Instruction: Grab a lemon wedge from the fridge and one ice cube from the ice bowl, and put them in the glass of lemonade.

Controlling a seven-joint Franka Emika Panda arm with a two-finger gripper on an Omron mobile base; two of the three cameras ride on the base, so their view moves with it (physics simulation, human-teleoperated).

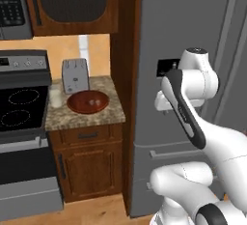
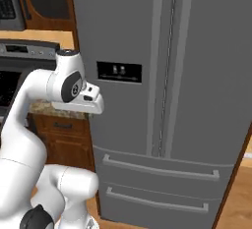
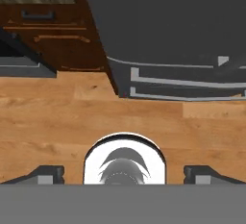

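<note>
The grey fridge [image 1: 183, 26] [image 2: 197, 51] stands with both doors and both drawers shut, so the lemon wedge is hidden. On the granite counter [image 1: 113, 115] to its left, the reddish-brown ice bowl [image 1: 88, 102] holds pale cubes. The small pale glass of lemonade [image 1: 55, 97] stands just left of the bowl. My gripper [image 3: 125, 174] [image 2: 78, 108] hangs in front of the fridge's left door, below the dispenser panel [image 2: 119, 71], and points down at the floor. Its fingertips [image 3: 48, 174] are far apart with nothing between them: open.
A silver toaster [image 1: 75, 75] stands behind the bowl. Left of the counter there is a black stove [image 1: 21, 108]. Below me are the wood floor [image 3: 57, 117], the fridge drawers [image 3: 182, 81] and a brown cabinet [image 3: 53, 31].
</note>
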